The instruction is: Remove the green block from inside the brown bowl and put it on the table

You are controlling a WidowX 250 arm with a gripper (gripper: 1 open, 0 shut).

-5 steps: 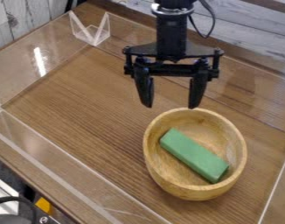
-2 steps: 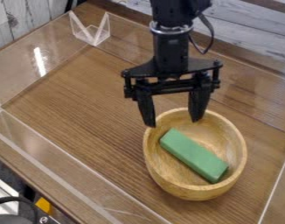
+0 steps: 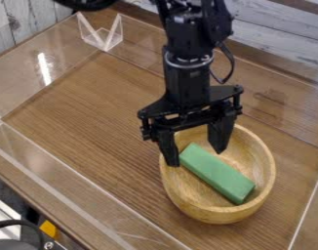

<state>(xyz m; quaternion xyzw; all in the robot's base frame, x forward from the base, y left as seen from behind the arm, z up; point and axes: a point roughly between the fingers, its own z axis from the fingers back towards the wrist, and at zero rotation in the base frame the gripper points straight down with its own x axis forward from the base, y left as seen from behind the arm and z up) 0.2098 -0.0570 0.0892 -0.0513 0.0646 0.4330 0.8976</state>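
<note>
The green block (image 3: 223,176) lies flat and slanted inside the brown bowl (image 3: 188,198), which sits on the table (image 3: 84,107) at the lower right. My gripper (image 3: 194,150) hangs open over the bowl's left back part, pointing straight down. Its left finger (image 3: 169,148) reaches just past the bowl's rim beside the block's upper-left end. The right finger (image 3: 221,136) stands over the bowl's back. Nothing is between the fingers, and the block's upper-left end lies under the gap between them.
Low clear acrylic walls (image 3: 70,171) edge the tabletop on the left and front. A small clear stand (image 3: 99,31) sits at the back left. Black cables (image 3: 229,59) trail behind the arm.
The gripper has come down and slightly forward, from above the table behind the bowl to over the bowl's left back part. It has stayed open. Block and bowl have not moved.
</note>
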